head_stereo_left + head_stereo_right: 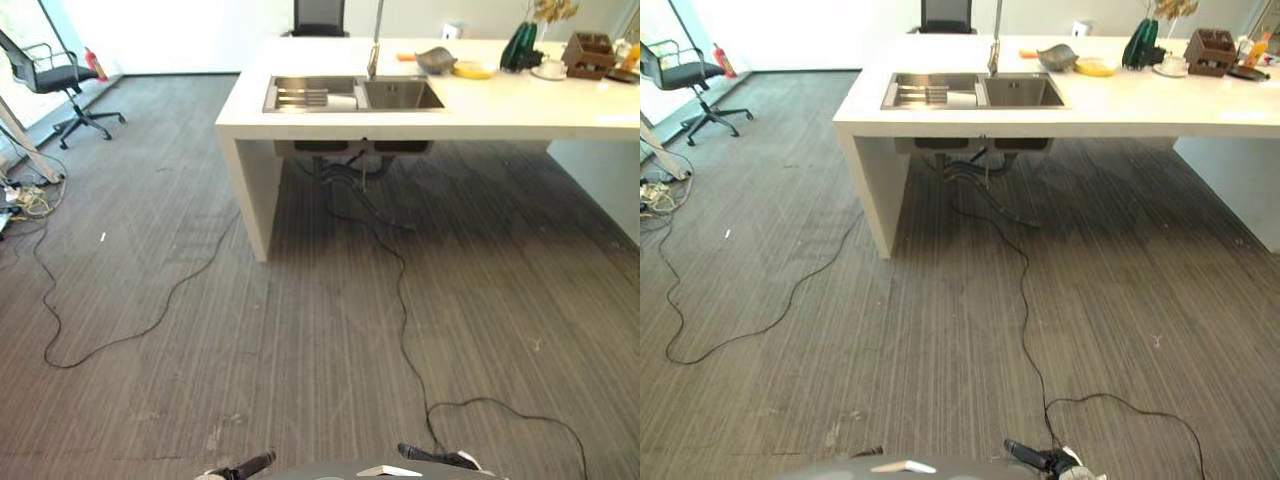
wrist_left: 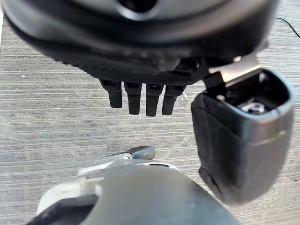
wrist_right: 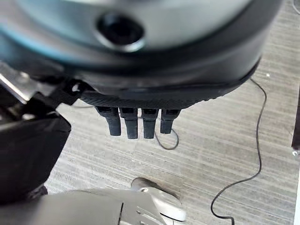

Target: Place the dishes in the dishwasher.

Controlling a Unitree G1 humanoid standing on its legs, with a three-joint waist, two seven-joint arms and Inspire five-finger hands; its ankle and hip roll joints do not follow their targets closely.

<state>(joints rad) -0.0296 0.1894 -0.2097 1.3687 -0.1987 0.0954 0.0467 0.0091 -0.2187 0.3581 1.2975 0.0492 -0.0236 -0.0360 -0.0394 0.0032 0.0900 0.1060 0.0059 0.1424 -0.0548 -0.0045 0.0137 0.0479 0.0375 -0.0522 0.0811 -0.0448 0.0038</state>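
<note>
Closest in, the left robot hand [image 2: 152, 101] hangs beside the body with its fingers straight and apart from the thumb. It holds nothing, and the striped floor [image 2: 56, 117] shows past them. On the other side the right robot hand [image 3: 138, 123] hangs the same way, fingers loose and empty. I judge that this lowered, relaxed carriage suits walking rather than reaching, since nothing lies within range of either arm.

Dishes wait well apart from the robot, on the white worktop [image 1: 420, 125] across a wide stretch of floor. A grey bowl [image 1: 436, 60] sits just behind the sink [image 1: 402, 95], with a yellow plate [image 1: 473, 70] just beside it on the right. A cup on its saucer [image 1: 551, 70] stands farther right, near a dark green vase [image 1: 520, 45] and a wooden caddy [image 1: 587, 55]. Bowl and plate lie close to the tap [image 1: 376, 45], probably parked there as washing-up. The left basin [image 1: 310, 95] holds a slatted rack and something white; whether that is the dishwasher's basket I cannot tell.

An office chair [image 1: 60, 75] stands off to the left, away from the direct line to the sink. By my reading the task has barely begun. The approach to the worktop comes first, and a hand need rise only once the bowl is near.
</note>
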